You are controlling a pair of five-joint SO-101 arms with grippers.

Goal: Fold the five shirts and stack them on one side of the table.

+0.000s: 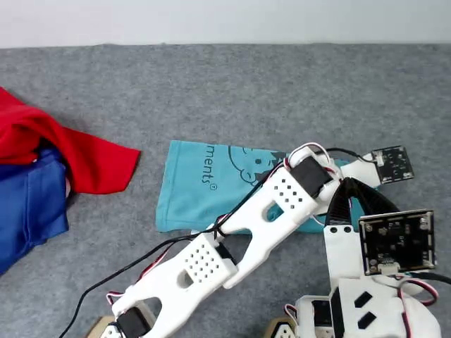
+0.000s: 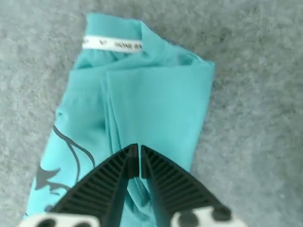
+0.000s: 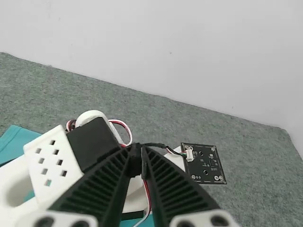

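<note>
Left wrist view: the left gripper, fingers together, hovers over the folded teal shirt lying on the table, probably to press the fold flat (no cloth pinched, I think). The right gripper, closed too, hangs clear above it.

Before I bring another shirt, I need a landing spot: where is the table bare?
Bare: the far strip of table beyond the teal shirt; the gap between it and the red shirt. Crowded: near right, under the arms; left edge, with the blue shirt.
</note>
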